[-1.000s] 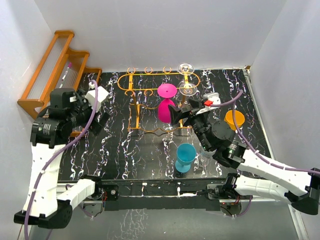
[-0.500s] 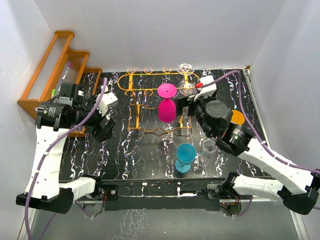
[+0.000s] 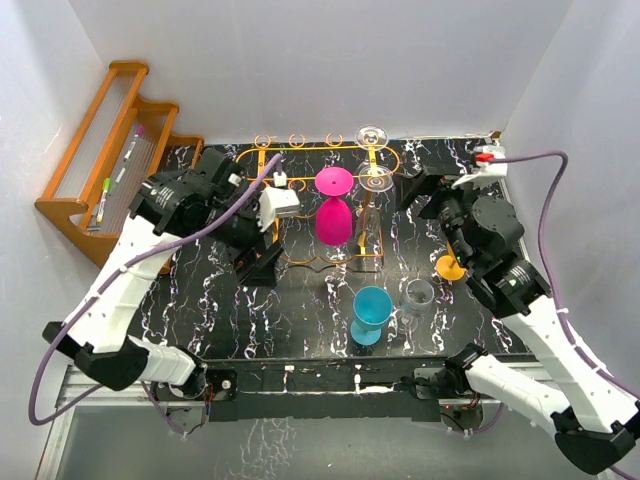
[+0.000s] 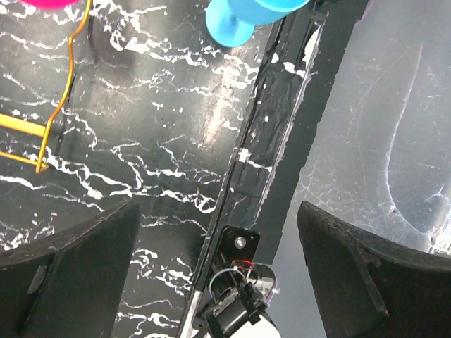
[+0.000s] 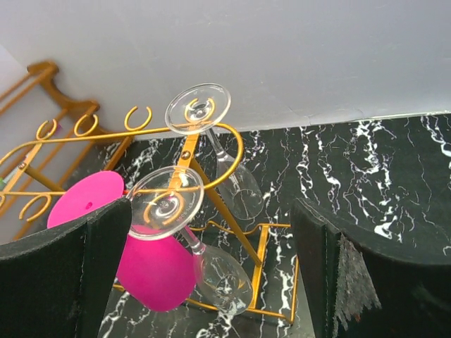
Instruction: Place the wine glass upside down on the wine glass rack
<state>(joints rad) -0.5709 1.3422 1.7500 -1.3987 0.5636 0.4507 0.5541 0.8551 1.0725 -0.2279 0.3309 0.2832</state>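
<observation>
Orange-gold wire makes up the wine glass rack [image 5: 261, 260], which stands straight ahead of the right gripper [image 5: 211, 204]. That gripper is spread wide with nothing between its fingers. Two clear wine glasses [image 5: 198, 108] hang upside down from the rack end closest to it, feet up and bowls slanting down towards the lower bars. A pink wine glass [image 5: 155, 271] is also inverted on the rack, just to their left and in front of the gripper's left finger. The left gripper [image 3: 255, 262] is likewise wide apart and empty. It hangs over the black marbled worktop [image 4: 141, 141] beside the rack's other end, with a corner of the wire showing just past its left finger in the left wrist view. The blue wine glass [image 3: 372, 312] stands upright on the worktop, off the rack, well apart from both grippers. It is to the right of the left gripper and behind the right one, towards the arm bases. A small clear glass [image 3: 417, 295] sits just beside it. An orange glass [image 3: 450, 263] lies beneath the right arm (mostly hidden, so whether it is upright or tilted cannot be told). A brown wooden stepped rack [image 3: 100, 150] leans at the wall, well to the left of the left gripper.
</observation>
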